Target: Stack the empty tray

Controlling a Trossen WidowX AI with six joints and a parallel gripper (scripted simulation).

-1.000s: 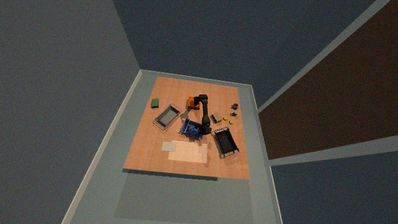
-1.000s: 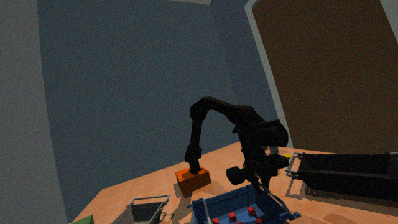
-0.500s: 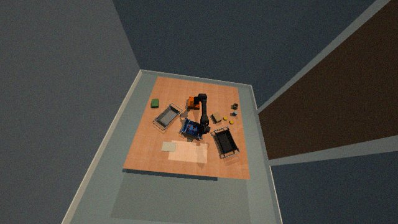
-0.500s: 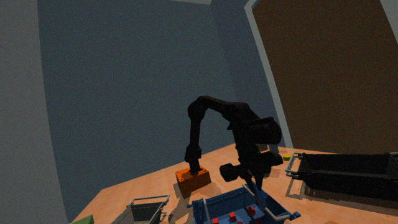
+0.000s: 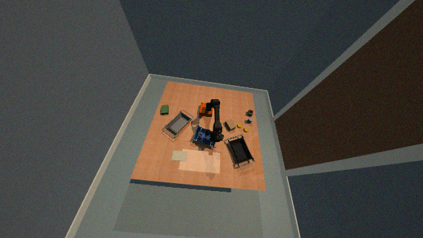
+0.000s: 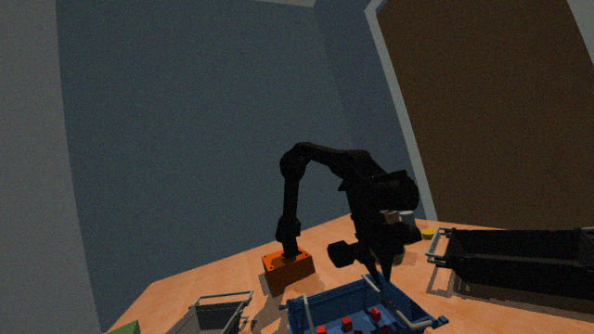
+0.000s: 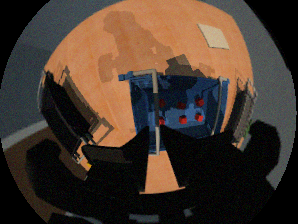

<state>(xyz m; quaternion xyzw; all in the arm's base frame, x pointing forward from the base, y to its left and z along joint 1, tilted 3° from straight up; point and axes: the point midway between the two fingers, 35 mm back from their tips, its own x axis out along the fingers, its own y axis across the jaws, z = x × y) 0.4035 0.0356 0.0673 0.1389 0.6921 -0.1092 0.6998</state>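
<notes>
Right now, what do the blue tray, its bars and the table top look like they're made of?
Blue tray: looks like matte moulded plastic, uniform colour, no glare.
Bars: thin pale grey rods, probably metal wire, though no shine shows.
Table top: light orange-brown with faint plank lines, reads as wood or a wood-look laminate.

You are finding bare table showing at lower centre of the top view. The black tray (image 5: pixel 240 150) is blocking the right, the grey tray (image 5: pixel 177 123) the left.
</notes>
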